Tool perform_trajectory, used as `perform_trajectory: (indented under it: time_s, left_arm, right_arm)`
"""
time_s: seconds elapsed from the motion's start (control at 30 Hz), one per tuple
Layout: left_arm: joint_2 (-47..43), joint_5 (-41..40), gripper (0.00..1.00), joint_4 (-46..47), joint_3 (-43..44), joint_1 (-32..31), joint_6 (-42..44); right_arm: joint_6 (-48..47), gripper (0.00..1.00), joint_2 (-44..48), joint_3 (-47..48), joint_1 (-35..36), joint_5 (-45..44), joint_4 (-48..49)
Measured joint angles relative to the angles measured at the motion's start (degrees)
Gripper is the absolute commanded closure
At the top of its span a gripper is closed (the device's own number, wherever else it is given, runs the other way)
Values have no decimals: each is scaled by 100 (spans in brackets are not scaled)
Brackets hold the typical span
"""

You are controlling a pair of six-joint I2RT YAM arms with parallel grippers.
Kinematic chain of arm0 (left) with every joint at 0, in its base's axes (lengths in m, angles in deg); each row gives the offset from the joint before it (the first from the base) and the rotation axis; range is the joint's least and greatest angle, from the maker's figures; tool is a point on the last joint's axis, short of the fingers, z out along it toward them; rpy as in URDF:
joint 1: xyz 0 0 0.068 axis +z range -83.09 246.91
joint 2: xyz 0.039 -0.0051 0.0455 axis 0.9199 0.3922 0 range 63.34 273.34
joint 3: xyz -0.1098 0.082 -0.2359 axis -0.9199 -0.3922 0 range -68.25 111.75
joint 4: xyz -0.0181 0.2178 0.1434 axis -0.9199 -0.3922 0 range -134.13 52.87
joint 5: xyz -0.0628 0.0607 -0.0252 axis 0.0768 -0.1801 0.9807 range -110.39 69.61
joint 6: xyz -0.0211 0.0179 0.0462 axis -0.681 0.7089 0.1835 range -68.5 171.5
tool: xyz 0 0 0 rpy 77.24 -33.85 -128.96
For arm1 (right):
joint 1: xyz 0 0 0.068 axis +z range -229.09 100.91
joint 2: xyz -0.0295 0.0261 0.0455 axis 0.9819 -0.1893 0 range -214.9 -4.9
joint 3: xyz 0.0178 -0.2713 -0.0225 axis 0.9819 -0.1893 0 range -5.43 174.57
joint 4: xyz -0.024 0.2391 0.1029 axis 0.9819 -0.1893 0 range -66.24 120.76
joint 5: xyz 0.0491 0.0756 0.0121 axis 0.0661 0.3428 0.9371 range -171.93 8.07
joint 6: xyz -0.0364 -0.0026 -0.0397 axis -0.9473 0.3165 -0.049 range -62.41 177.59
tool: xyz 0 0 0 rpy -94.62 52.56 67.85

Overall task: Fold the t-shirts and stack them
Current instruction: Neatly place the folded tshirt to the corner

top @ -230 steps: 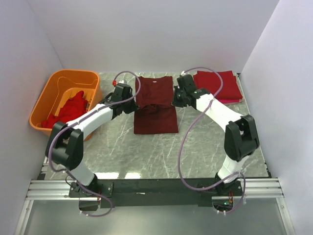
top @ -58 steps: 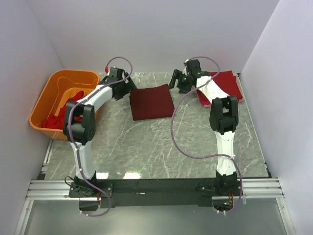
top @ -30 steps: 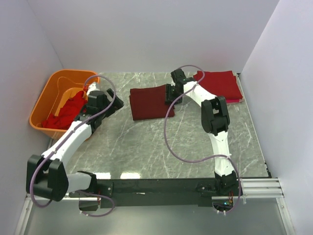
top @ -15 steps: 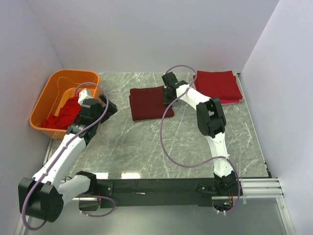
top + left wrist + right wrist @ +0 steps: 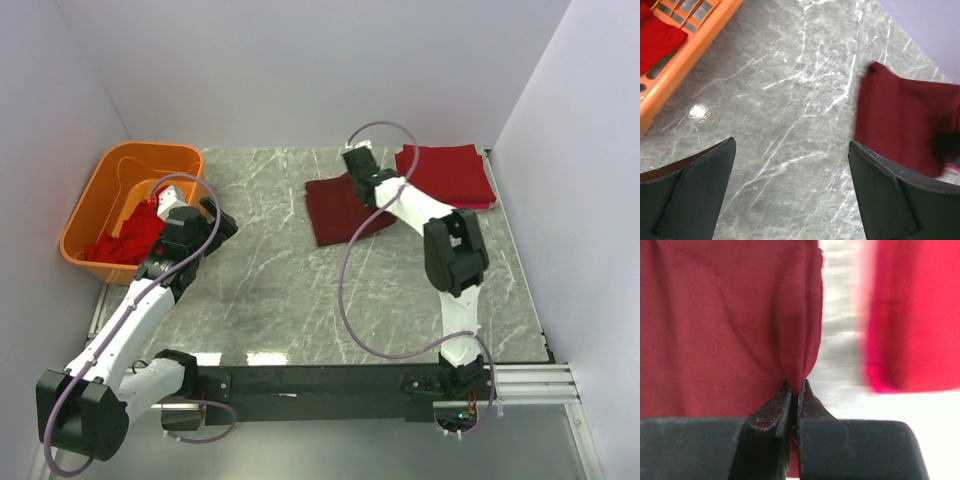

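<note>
T-shirt (image 5: 330, 212), soft maroon rectangle

The bright red t-shirts (image 5: 912, 315) are blurred in the right wrist view, cut off at its edge.

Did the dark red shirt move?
Yes. The maroon shirt slid right, toward the folded red stack and away from the orange tub.

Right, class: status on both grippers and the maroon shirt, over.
Right gripper shut on maroon t-shirt edge. Left gripper open, empty, over table. Maroon t-shirt beside red stack, not yet on it. Nothing in between.
</note>
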Motion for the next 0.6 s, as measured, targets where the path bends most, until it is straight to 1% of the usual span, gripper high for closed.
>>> perform_trajectory:
  time_s: [0.17,0.3,0.6]
  left_arm:
    - [7,-114,1,-15,-31,0,2]
    - [74,-251,1,-17,-31,0,0]
    - [280,-470,1,-28,-28,0,-4]
  right_arm:
    - [-651,100,476,-116,-378,-688,267]
    - [-1060,100,605,-96,-599,-1064,507]
    - [-1541,100,584,199,-835,-1320,627]
